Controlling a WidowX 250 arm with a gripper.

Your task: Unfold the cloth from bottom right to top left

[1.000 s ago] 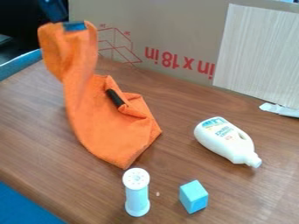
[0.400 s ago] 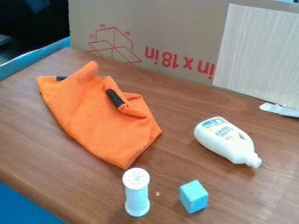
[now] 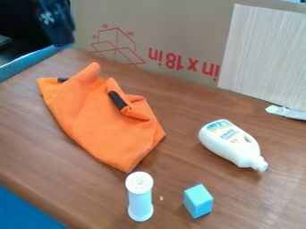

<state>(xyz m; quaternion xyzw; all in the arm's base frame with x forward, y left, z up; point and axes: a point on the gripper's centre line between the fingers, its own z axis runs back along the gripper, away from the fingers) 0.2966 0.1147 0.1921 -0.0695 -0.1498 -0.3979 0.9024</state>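
End effector (image 3: 61,41) upper left, apart from rumpled orange cloth (image 3: 104,129); cannot tell whether released or clenched.

Bright, soft light, pale sheen on the table (image 3: 263,201), dark upper-left corner

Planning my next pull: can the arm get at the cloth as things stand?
Probably yes: the arm hangs past the upper left of the cloth, with nothing seen between; the bottle lies off right.
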